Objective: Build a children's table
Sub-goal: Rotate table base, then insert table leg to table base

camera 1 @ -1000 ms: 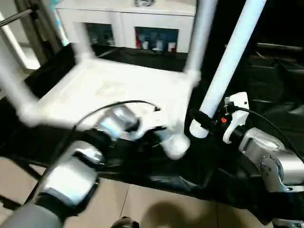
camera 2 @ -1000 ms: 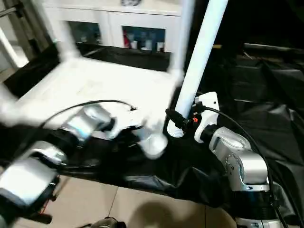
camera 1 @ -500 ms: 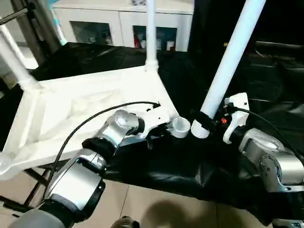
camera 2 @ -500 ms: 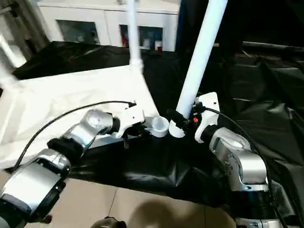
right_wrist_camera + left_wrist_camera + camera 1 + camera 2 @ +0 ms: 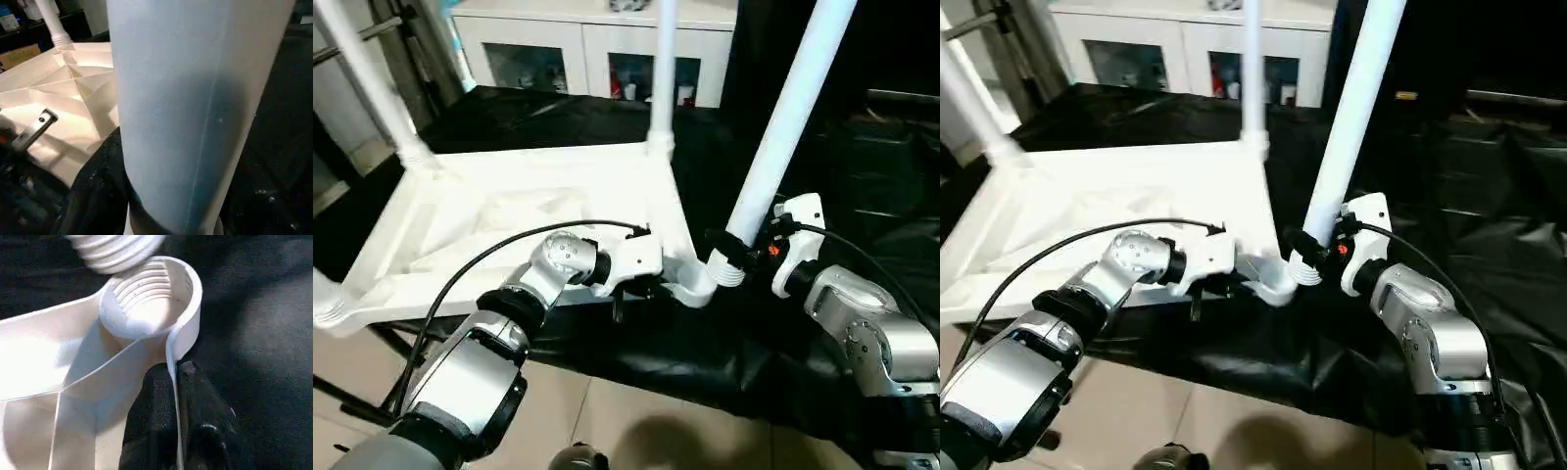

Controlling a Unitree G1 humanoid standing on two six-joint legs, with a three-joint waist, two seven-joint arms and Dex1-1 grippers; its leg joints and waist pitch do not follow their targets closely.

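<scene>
the left gripper (image 5: 176,382) has its jaws pinched nearly together on the thin rim wall of the table top (image 5: 509,211), right next to the empty corner socket (image 5: 149,296). the right gripper (image 5: 741,253) has its jaws about half spread, clamped around the fourth leg (image 5: 788,117) just above its threaded end, with the leg leaning up and away. that threaded tip sits just beside the open socket, touching or almost touching its lip, but not inside it.

the table top lies upside down on the black-draped bench (image 5: 705,343), ribbed underside facing up. three legs (image 5: 661,73) already stand in their corner sockets, so by the look of it the build is three-quarters done. what remains, as i judge it, is to bring the last leg upright over the socket, seat it and screw it in, then presumably turn the table onto its feet. a white cabinet (image 5: 597,39) stands behind the bench.
</scene>
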